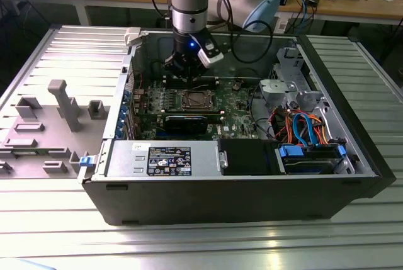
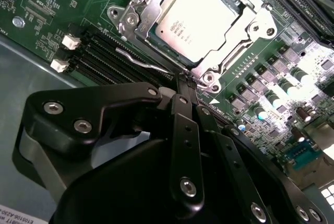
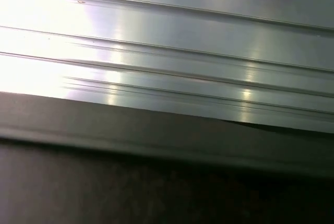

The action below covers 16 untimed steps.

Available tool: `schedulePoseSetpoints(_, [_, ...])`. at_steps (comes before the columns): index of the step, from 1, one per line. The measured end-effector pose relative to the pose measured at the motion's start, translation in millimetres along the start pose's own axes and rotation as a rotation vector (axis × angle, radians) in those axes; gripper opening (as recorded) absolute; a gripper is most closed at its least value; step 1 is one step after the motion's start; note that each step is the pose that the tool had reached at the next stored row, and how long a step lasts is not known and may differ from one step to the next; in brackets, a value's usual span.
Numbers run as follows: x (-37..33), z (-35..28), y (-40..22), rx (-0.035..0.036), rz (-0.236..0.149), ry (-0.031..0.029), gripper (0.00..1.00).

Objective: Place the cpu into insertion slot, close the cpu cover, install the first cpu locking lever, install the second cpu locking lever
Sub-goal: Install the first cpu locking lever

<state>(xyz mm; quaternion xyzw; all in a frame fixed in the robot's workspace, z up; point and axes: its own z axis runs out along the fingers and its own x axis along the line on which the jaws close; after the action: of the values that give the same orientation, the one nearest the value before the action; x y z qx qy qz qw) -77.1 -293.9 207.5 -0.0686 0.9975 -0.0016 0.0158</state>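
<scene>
The cpu [image 2: 195,18] lies flat in the insertion slot [image 1: 196,99] on the green motherboard, its pale metal face up. The cpu cover [image 2: 250,28] is folded down around it, and the chip shows through its window. A thin silvery locking lever [image 2: 141,62] runs along one side of the socket, beside the memory slots. My gripper [image 2: 186,78] is shut, with its black fingertips together at the lever's end by the socket's corner. In the exterior view the gripper [image 1: 186,70] hangs inside the case just behind the socket.
The grey power-supply box [image 1: 164,160] fills the left part of the case's front. A black expansion card [image 1: 189,122] lies just in front of the socket, and black memory slots [image 2: 104,57] run beside it. Drive bays with orange and blue cables [image 1: 302,125] are on the exterior view's right. Grey fixtures [image 1: 63,103] stand outside the case.
</scene>
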Motion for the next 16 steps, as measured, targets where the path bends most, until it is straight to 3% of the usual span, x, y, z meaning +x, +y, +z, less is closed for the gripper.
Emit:
schedulePoseSetpoints(6, [-2.4, 0.5, 0.1, -0.0002, -0.001, -0.0002, 0.11])
schedulePoseSetpoints(16, [-20.8, 2.9, -2.5, -0.0002, -0.001, 0.0003, 0.11])
